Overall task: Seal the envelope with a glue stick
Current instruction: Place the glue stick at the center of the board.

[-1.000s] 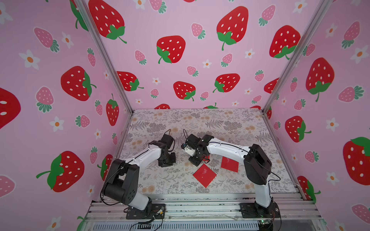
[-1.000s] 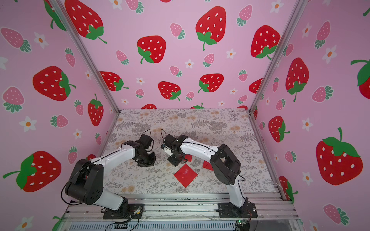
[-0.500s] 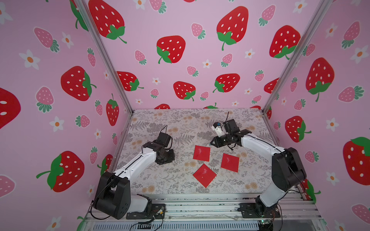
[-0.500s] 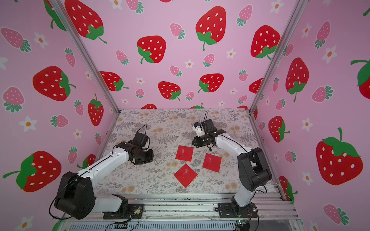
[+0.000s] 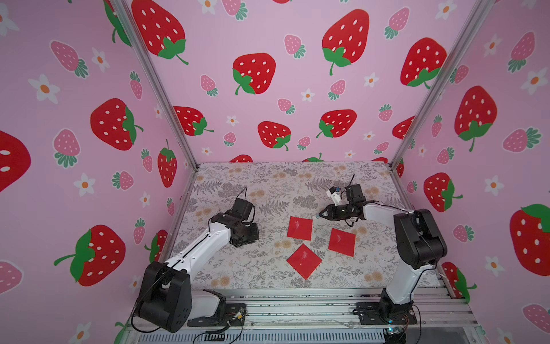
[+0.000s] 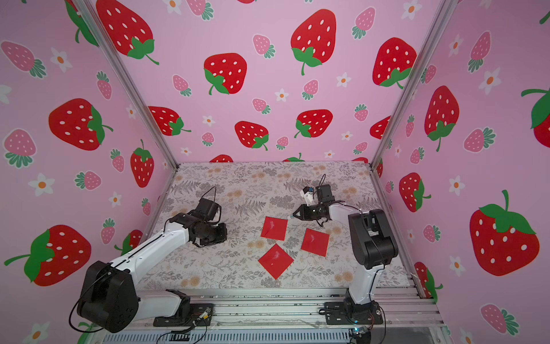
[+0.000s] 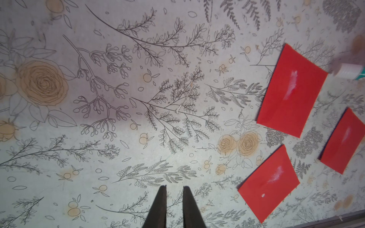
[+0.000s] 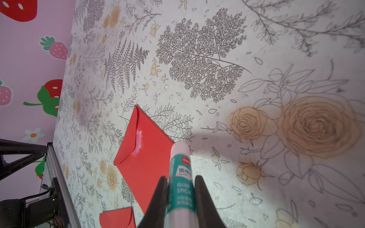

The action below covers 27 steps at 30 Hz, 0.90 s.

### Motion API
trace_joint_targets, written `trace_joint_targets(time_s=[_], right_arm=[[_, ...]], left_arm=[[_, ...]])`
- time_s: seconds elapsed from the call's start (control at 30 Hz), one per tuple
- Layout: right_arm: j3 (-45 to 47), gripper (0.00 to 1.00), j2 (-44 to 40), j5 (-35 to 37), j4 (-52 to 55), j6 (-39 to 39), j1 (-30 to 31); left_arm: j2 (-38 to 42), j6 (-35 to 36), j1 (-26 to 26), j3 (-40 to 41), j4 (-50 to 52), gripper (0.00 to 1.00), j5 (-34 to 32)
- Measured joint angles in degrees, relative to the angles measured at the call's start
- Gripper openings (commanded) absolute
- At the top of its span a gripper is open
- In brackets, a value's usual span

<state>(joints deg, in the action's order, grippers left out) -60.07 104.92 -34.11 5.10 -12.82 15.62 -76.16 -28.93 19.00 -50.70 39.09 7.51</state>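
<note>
Floral mat (image 5: 268, 190) | right pincer (image 8: 180, 177) clamped on glue stick (image 8: 180, 158), tip protruding forward | left pincer (image 7: 174, 187) slightly apart

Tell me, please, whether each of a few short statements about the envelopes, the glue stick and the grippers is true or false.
1. Three red envelopes lie on the table. True.
2. The right gripper is shut on the glue stick. True.
3. The left gripper grips an envelope. False: it holds nothing and is over bare table.
4. The envelopes are stacked in one pile. False: they lie apart, side by side.
5. Each envelope shows a white smear. True.
6. The glue stick's tip is at the envelope nearest the camera. False: it is by a corner of the farthest envelope.
</note>
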Motion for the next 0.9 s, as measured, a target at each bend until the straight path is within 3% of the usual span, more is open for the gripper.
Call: trace_joint_targets(time_s=[0.5, 0.7, 0.77, 0.9], right_arm=[[2.14, 0.49, 0.28, 2.40, -1.36, -0.28, -4.48], [2.32, 0.53, -0.68, 4.48, -0.57, -0.07, -5.70], [2.95, 0.60, -2.19, 5.33, -0.59, -0.09, -5.99], [4.48, 0.76, -7.26, 7.37, -0.17, -0.31, -6.71]], left_arm=[[-0.04, 0.07, 0.00, 0.00, 0.35, 0.17, -1.99], [-0.44, 0.52, 0.00, -0.04, 0.85, 0.21, -4.81], [-0.50, 0.79, 0.00, -0.04, 0.61, 0.27, -6.49], [-0.48, 2.12, -0.02, -0.02, -1.36, 0.56, -11.63]])
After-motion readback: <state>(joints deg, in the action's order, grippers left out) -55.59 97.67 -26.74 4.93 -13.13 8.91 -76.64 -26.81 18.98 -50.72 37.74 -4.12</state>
